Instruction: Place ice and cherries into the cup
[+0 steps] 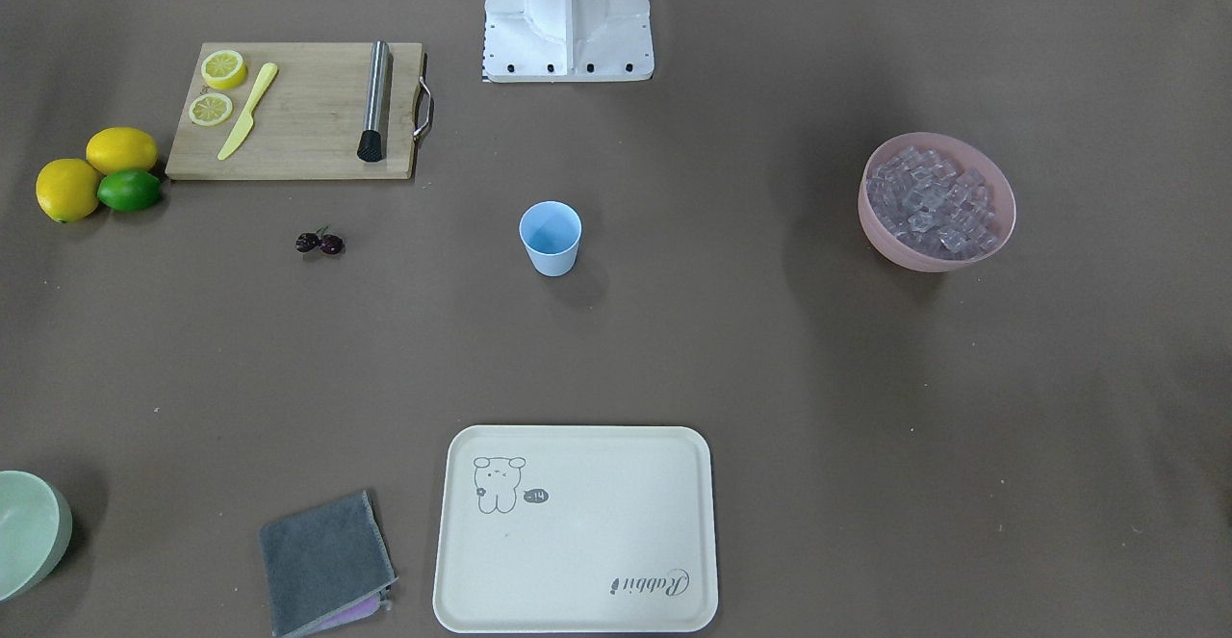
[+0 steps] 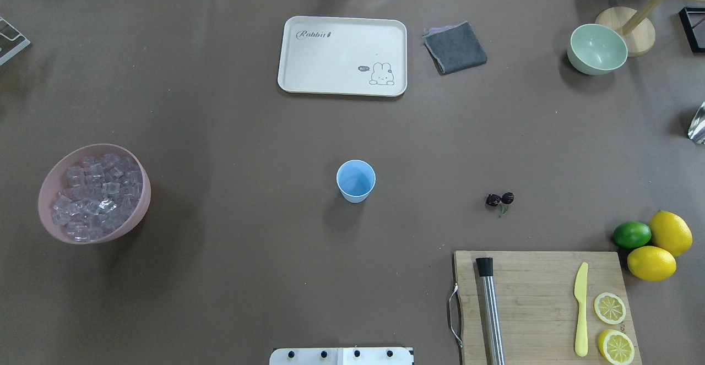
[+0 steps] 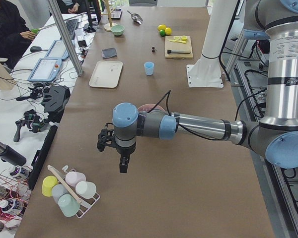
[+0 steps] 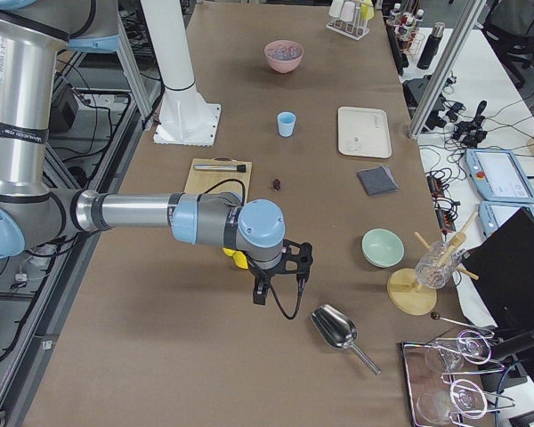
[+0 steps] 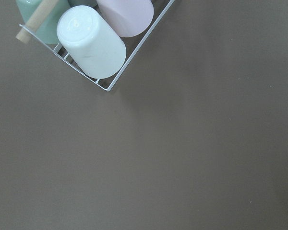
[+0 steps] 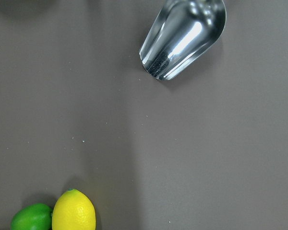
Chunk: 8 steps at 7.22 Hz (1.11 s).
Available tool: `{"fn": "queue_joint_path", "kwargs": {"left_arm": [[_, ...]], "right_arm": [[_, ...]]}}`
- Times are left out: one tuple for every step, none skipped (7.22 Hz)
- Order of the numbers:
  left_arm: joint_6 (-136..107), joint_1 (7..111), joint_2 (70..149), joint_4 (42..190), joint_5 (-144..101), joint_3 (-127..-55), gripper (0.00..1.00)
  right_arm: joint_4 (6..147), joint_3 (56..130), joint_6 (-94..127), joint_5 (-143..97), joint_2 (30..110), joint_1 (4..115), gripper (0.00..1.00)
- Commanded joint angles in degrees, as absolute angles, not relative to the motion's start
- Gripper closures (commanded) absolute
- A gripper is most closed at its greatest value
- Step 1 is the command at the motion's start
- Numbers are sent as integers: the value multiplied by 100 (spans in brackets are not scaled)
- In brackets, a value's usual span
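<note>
**A:** Nothing is in the cup (image 2: 356,180) yet?

**B:** It looks empty from overhead. It is small, light blue and tapered, with no handle, and it stands upright mid-surface (image 2: 231,134).

**A:** And what goes in it?

**B:** The ice (image 2: 96,197) is small clear cubes with a faint lilac tint, heaped in the pink bowl (image 2: 110,237). The bowl sits at the cup's 9 o'clock, well apart. The cherries (image 2: 500,199) are two tiny dark red ones joined by thin green stems. They lie on the surface at the cup's 3 o'clock, nearer than the bowl but not touching anything.

**A:** Where are the tools?

**B:** They are at opposite ends of the surface, far from all three. The left tool (image 3: 122,163) hangs beside a wire rack (image 5: 110,85) of upturned cups. The right tool (image 4: 265,289) hangs near a metal scoop (image 6: 182,38). Only the side views show them, so I cannot tell whether either is spread or pressed together.

**A:** How would you start well?

**B:** I'd take the cherries with the right arm. It should come straight down and pinch low where the stems meet, because round fruit may roll. It should let go just above the cup's mouth, as the cup looks light and a knock could tip it. The cubes look slippery, so the scoop probably suits the ice better than pinching.
</note>
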<state>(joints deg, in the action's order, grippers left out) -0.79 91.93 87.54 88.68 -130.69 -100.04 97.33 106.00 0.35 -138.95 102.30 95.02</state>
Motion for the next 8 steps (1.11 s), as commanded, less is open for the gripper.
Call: {"fn": "queue_joint_path", "kwargs": {"left_arm": [[-88,9193,8754,8877,-13069,-9976,2],[-79,9193,8754,8877,-13069,-9976,2],[-79,9193,8763,8877,-13069,-9967,2],[-88,9193,8763,8877,-13069,-9958,3],[-79,9193,8763,8877,-13069,-9958,3],[-79,9193,8763,8868,-13069,-9958,3],[-88,9193,8763,8868,-13069,-9949,3],[-88,9193,8763,8868,-13069,-9949,3]], "right_arm": [[9729,10600,9,-13904,10230,9510,0],[9703,10600,-43,-13887,10230,9501,0],[9477,10582,-53,-13869,10248,9501,0],[9466,10591,-44,-13878,10248,9501,0],[9466,10591,0,-13887,10248,9501,0],[9475,10591,17,-13895,10239,9501,0],[9475,10591,26,-13904,10239,9501,0],[9475,10591,26,-13904,10239,9501,0]]}}
